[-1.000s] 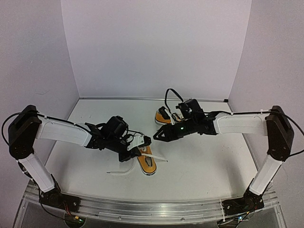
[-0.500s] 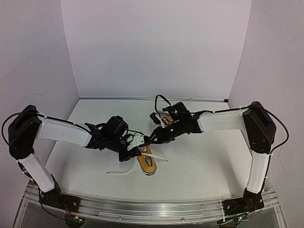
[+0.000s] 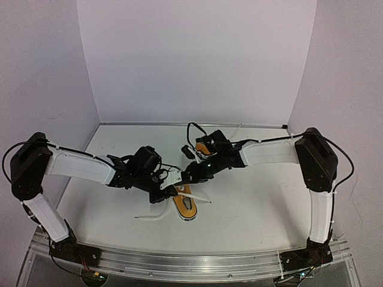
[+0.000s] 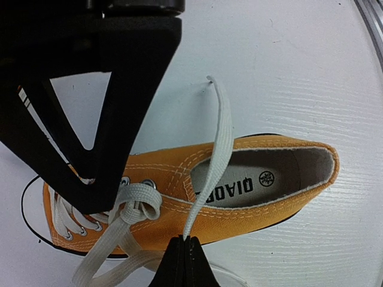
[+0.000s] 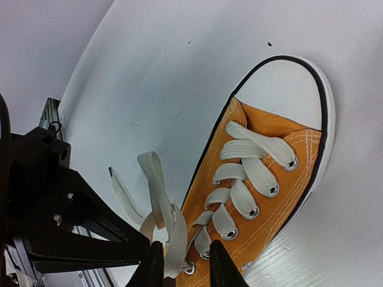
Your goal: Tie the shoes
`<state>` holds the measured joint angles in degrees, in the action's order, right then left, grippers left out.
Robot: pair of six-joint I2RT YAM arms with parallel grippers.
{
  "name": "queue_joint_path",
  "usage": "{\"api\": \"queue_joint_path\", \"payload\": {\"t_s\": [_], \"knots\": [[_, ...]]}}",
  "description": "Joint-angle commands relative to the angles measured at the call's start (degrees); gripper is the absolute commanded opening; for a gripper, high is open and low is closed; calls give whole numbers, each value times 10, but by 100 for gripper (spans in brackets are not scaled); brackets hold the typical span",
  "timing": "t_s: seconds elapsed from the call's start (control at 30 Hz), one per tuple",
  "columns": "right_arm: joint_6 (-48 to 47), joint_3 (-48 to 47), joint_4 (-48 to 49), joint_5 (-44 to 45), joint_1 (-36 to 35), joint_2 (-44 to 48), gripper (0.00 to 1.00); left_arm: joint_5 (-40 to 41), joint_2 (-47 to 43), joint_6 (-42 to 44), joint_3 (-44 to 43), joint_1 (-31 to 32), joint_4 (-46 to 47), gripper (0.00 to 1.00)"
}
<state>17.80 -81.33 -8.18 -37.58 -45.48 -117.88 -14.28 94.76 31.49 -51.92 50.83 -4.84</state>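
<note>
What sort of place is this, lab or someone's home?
Most likely a robotics lab cell: bare pale walls box in a white table, two arms stand bolted on a metal rail at its near edge, and two shoes serve as props.

In the near half of the bench [image 3: 263, 203], just left of centre, the near shoe [image 3: 188, 207]; well behind it and slightly right, the far shoe [image 3: 205, 146]. Over the far end of the near shoe, the left pincer [image 3: 181, 178] from the left and the right pincer [image 3: 191, 173] from the right, with the lace [image 4: 212, 149] lying across the shoe's opening into the left pincer's closed tips. On the bench left of the near shoe, a loose lace end [image 3: 148, 216].
</note>
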Motion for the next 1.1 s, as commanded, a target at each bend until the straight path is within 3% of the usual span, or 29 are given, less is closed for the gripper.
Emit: {"api": "queue_joint_path", "payload": {"t_s": [0.0,0.17,0.47,1.07], "knots": [[-17,-30,-19,2,-8,-17,23,2,-19,3,0,-1,22,1],[-21,-38,-26,0,-12,-20,21,4,-16,3,-3,-1,19,1],[-27,-34,-34,-7,-12,-9,0,15,-17,0,-4,-1,18,2],[-30,-1,-20,14,-12,45,0,20,-21,-5,-5,-1,20,0]]}}
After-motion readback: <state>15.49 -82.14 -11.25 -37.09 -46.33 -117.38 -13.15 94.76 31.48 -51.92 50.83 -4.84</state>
